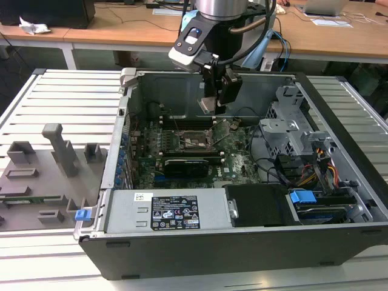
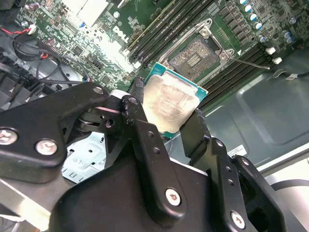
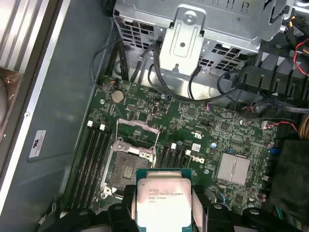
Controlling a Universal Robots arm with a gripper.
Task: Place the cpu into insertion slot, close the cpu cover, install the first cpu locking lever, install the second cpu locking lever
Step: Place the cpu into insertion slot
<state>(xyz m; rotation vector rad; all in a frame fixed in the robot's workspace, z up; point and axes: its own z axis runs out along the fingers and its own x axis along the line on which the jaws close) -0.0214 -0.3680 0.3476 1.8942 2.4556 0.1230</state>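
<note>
Currently your gripper (image 2: 167, 104) is pinching the cpu (image 2: 174, 96) by two opposite edges, with its black fingers (image 2: 136, 104) pressed against the chip's sides and the metal top left bare. In the exterior view the cpu (image 1: 208, 104) hangs inside the open computer case (image 1: 339, 242), above the motherboard (image 3: 203, 125) and touching nothing. Beyond it, the insertion slot (image 3: 129, 169) lies open with its dark centre exposed. The cpu cover (image 3: 137, 128) appears folded back off it, though I can't be sure.

To my eye the chip sits off to one side of the socket, not over its centre. Square its edges to the silver rim and hold it flat. Bring it down without sliding or pressing, since the contacts probably bend easily. Stay clear of the memory slots (image 3: 94, 159) beside the socket.
</note>
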